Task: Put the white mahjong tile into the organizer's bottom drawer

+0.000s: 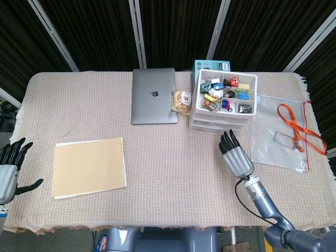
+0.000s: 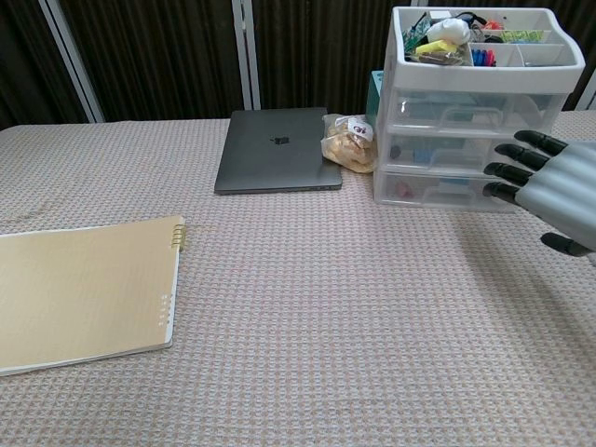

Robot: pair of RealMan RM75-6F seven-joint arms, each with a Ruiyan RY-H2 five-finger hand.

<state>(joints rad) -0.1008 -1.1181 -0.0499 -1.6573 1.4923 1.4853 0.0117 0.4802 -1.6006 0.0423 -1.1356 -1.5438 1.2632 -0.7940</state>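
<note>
Dark curtains and pale metal posts behind a wide table (image 1: 173,157) under a beige woven cloth.

Toward the left front, a tan spiral notebook (image 1: 89,167), closed and flat. At centre back, a grey laptop (image 1: 153,95), lid down, well out of the working area.

Right of the laptop, a white plastic organizer (image 2: 475,102): three see-through drawers stacked under an open divided tray (image 2: 484,76) crowded with small colourful odds and ends. All three drawers pushed in, the bottom drawer (image 2: 428,189) among them.

Farther right, a clear zip pouch (image 1: 278,131) lying flat with an orange lanyard (image 1: 294,123) across it. Behind the organizer, a teal box (image 1: 211,65); just beside its left wall, a small bag of snacks (image 2: 348,142).

Right hand (image 2: 559,191) raised in front of the organizer's lower drawers, holding nothing, fingers straight and spread with dark tips pointing at the drawer fronts, near them but apart; seemingly drawing away after pushing the bottom drawer shut. Left hand (image 1: 9,168) off the table's left edge, also spread and holding nothing, apparently idle.

White mahjong tile not clearly identifiable in either view: possibly one of the pale pieces in the tray, but too small to tell.
</note>
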